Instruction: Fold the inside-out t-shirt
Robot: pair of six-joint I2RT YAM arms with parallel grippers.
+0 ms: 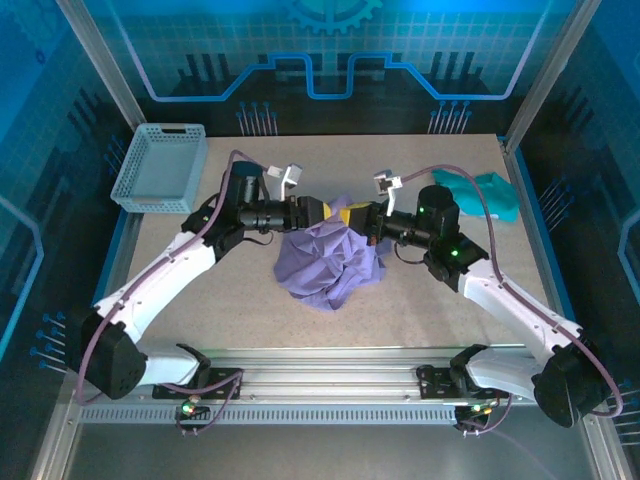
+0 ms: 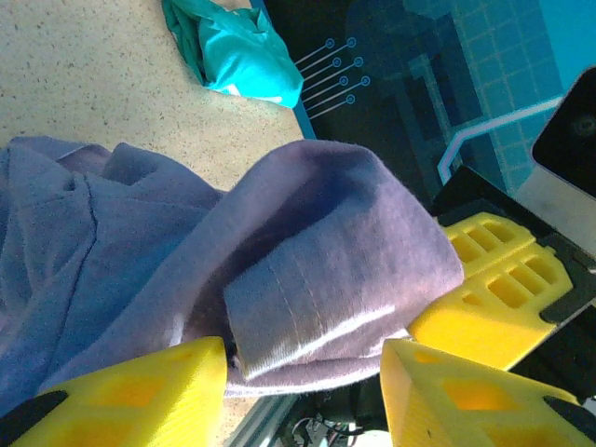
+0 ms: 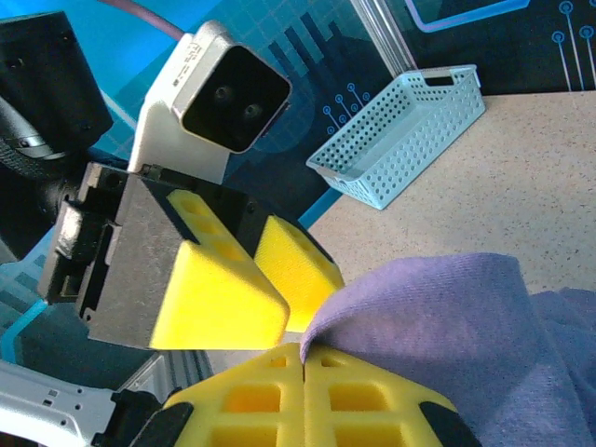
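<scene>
Speckled surface (image 1: 430, 310) inside a blue-lit enclosure. Your right end effector (image 3: 304, 358) is clamped on a fold of the inside-out t-shirt (image 1: 325, 262); your left end effector (image 2: 303, 352) stands apart around that fold. Close it on one layer, then draw outward evenly to spread the heap crumpled at centre. No label or writing is readable.

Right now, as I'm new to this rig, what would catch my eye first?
A crumpled lavender-purple soft t-shirt sits mid-table, with both arms meeting over it. The right gripper is pinched shut on a fold of it, facing the left gripper, whose yellow fingers straddle the cloth.
</scene>
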